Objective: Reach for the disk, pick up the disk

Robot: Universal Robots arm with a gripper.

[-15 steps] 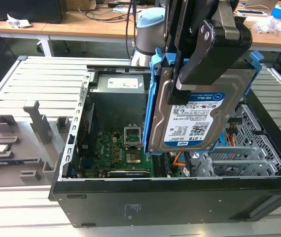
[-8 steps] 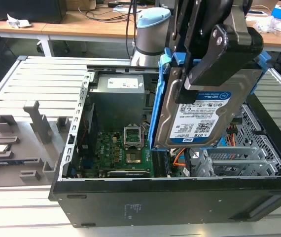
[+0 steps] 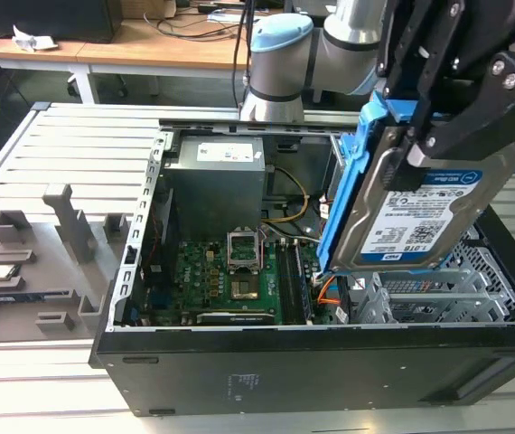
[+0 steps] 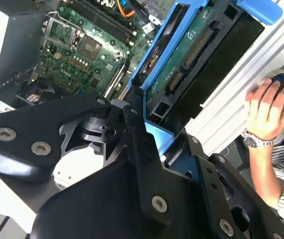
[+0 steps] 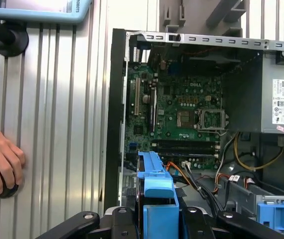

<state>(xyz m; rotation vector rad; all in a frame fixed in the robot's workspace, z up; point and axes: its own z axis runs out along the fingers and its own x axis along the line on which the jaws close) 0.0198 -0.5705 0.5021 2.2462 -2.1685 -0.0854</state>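
While you watch from the exterior view, your pincer (image 3: 438,136) is clamped on the disk (image 3: 411,212) and holds it in the air above the open computer case (image 3: 330,362), over the end of the case toward the exterior view's right. The disk hangs tilted, label side facing the camera, with its blue rail (image 3: 348,181) running down the edge toward the exterior view's left. Its lower end sits just above the drive cage (image 3: 438,289) and is clear of it, as far as you can tell.

Inside the case you see the green motherboard (image 3: 230,280) lying flat and the grey power supply box (image 3: 217,176) with its white sticker at the far end, well apart from the disk. To the exterior view's left of the case, grey fixtures (image 3: 68,226) stand on the slatted surface (image 3: 77,145).

In the second wrist view the black fingers (image 4: 147,164) press on the blue-railed end of the disk (image 4: 192,55), whose underside with its circuit board and connectors faces the camera. A person's hand (image 4: 266,107) with a wristwatch rests on a black knob-like object beside the slatted surface.

In the first wrist view you look down past the blue rail (image 5: 157,194) between the fingers into the case, and the hand (image 5: 0,162) rests at the edge of the surface.
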